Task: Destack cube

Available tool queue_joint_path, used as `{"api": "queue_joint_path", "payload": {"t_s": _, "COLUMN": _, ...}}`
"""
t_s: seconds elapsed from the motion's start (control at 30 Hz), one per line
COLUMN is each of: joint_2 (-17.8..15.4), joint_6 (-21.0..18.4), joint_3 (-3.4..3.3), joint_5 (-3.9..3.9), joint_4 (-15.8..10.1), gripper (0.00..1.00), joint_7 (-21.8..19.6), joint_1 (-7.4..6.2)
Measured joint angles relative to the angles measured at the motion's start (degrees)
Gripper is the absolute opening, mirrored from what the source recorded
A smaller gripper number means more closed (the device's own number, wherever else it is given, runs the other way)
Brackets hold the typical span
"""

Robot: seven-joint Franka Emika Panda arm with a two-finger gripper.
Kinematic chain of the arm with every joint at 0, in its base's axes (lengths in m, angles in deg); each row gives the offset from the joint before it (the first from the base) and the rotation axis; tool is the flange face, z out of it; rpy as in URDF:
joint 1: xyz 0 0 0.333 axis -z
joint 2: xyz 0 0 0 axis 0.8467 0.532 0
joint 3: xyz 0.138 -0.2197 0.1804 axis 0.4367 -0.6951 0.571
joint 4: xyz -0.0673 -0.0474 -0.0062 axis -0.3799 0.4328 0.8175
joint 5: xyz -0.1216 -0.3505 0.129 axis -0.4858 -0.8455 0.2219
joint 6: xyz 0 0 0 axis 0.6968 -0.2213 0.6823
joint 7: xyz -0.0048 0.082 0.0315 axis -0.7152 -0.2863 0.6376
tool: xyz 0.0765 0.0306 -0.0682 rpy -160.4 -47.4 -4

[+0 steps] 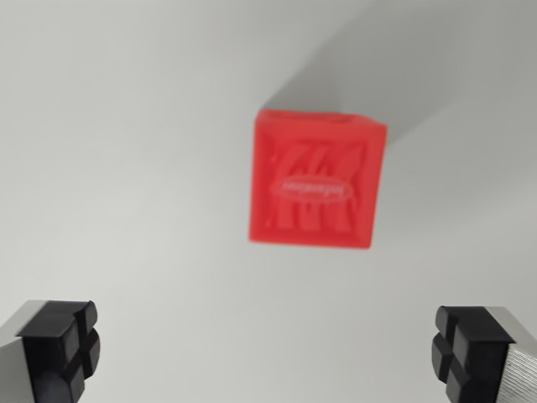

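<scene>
**Listener:** Pincer first, please. What is it doing?

**Operator:** I see the pincer (pixel 268 353) from my wrist view with its black fingertips (pixel 59 346) in the lower left and lower right corners, spread wide apart, nothing between them.

**Listener:** And the cube?

**Operator:** The red cube (pixel 317 179) sits just right of centre in the upper half of the frame, well clear of the fingertips, on a plain white surface (pixel 126 151). I judge it light, rigid moulded plastic, with smooth sides that may slip. I would close on its two opposite flat side faces.

**Listener:** Anything unclear?

**Operator:** The frame is blurred. The embossed label is unreadable, and I cannot tell whether another cube lies beneath. The pincer body is cut off.
</scene>
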Motion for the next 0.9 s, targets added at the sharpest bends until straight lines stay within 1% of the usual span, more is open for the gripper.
{"api": "queue_joint_path", "payload": {"t_s": 0.2, "joint_2": 3.6, "joint_6": -0.1, "joint_3": -0.31, "joint_5": 0.93, "joint_4": 3.2, "gripper": 1.0, "joint_7": -1.1, "joint_1": 1.47}}
{"api": "queue_joint_path", "payload": {"t_s": 0.33, "joint_2": 4.8, "joint_6": 0.8, "joint_3": -0.27, "joint_5": 1.16, "joint_4": 3.2, "gripper": 1.0, "joint_7": -1.1, "joint_1": 1.67}}
{"api": "queue_joint_path", "payload": {"t_s": 0.43, "joint_2": 6.1, "joint_6": 2.2, "joint_3": -0.07, "joint_5": 1.37, "joint_4": 3.1, "gripper": 1.0, "joint_7": -1.1, "joint_1": 1.66}}
{"api": "queue_joint_path", "payload": {"t_s": 0.9, "joint_2": 10.9, "joint_6": 6.9, "joint_3": 0.45, "joint_5": 2.23, "joint_4": 3.1, "gripper": 1.0, "joint_7": -0.9, "joint_1": 1.9}}
